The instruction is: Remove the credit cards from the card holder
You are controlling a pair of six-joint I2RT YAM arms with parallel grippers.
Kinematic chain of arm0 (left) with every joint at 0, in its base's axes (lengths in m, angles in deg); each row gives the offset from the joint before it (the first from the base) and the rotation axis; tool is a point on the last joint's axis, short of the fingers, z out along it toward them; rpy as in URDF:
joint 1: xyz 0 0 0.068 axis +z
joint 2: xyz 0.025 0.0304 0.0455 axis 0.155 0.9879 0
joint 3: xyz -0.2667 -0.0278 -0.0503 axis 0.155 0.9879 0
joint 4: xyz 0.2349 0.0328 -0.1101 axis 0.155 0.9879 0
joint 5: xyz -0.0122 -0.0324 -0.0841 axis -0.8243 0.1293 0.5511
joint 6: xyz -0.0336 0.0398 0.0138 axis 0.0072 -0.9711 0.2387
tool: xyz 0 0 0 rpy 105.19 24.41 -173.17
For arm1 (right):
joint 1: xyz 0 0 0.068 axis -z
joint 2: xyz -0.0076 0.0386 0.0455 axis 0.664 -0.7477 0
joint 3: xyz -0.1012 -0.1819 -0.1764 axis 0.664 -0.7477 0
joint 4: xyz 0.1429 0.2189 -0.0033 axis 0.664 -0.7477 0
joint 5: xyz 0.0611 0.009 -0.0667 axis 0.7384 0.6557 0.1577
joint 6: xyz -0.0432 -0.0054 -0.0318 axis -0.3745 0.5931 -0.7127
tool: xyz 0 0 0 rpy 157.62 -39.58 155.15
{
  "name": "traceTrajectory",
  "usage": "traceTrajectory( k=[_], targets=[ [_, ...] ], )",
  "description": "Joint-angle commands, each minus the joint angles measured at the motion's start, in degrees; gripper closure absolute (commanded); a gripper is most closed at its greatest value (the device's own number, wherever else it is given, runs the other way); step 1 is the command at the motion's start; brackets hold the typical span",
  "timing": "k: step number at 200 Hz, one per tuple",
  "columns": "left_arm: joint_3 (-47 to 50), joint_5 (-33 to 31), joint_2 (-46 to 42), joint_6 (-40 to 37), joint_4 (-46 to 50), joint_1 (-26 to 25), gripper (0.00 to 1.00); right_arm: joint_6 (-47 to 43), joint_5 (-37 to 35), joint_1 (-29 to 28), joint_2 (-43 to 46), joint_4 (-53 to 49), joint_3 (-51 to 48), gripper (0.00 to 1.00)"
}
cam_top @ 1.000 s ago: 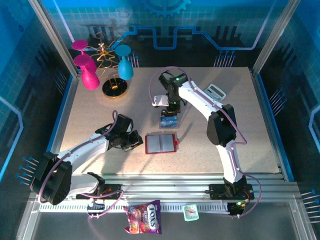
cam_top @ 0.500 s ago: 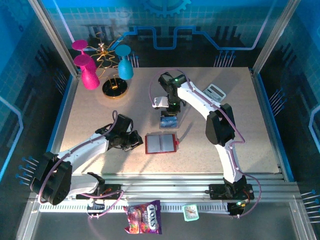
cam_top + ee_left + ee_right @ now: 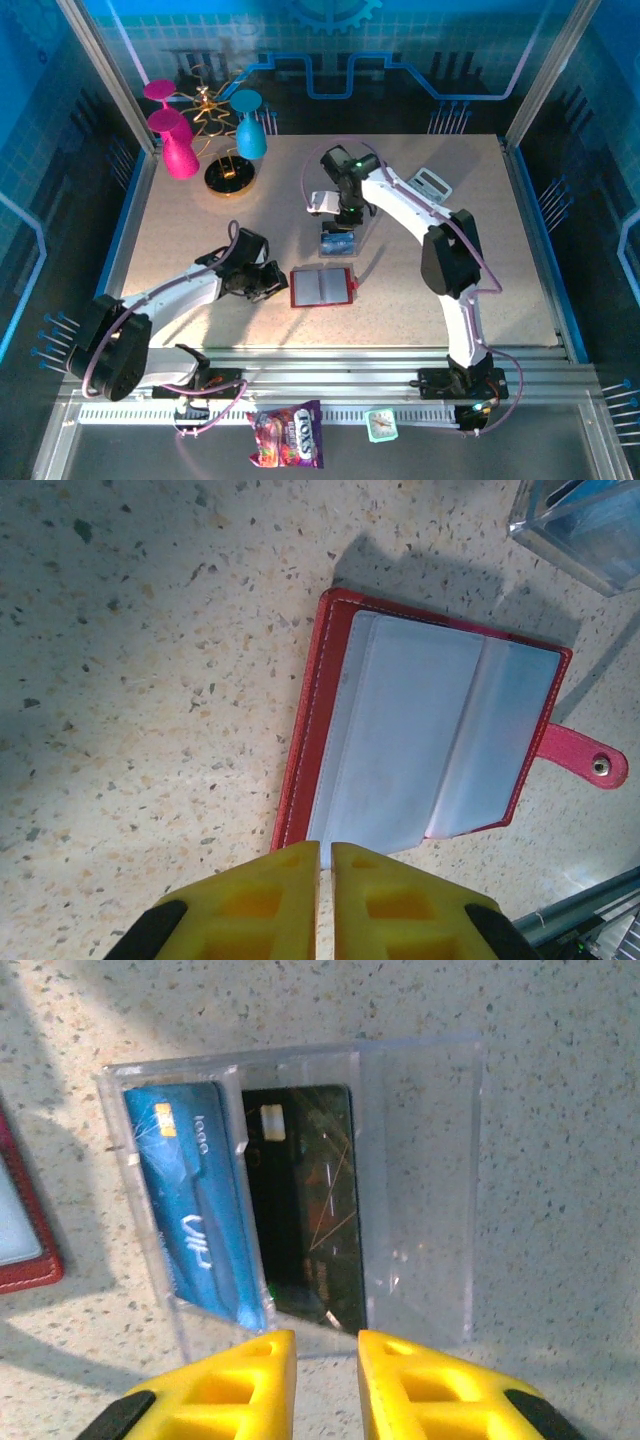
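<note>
the left gripper (image 3: 325, 848), fingers just slightly apart on nothing, sits just beside the left edge of the card holder (image 3: 420, 735); the holder lies open and flat, grey pockets up; it looks light and soft, likely to slide unless pinned; what its pockets hold i cannot tell; beyond it the right gripper (image 3: 327, 1345), fingers slightly apart and empty, hovers over the clear box (image 3: 420, 1180), where a blue card (image 3: 195, 1200) and a dark card (image 3: 305, 1200) lie side by side; thin, stiff, slick, probably best pinched by an exposed edge
</note>
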Motion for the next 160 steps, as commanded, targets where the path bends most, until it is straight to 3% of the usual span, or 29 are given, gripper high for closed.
traceTrajectory(
  k=[1, 94, 160],
  targets=[
    [-1.1, 2.2, 1.9, -0.3, -1.7, 0.1, 0.88, 5.3, 2.2, -1.2, 7.1, 5.5, -5.5, 0.75],
    [-7.9, 4.1, 10.8, -1.6, -3.2, -2.3, 0.89, 40.1, 14.7, -1.2, 26.8, 28.5, -33.8, 0.76],
    [-9.5, 4.3, 13.7, -1.8, -3.1, -3.3, 0.89, 65.8, 29.5, -0.1, 35.3, 48.5, -51.2, 0.77]
  ],
)
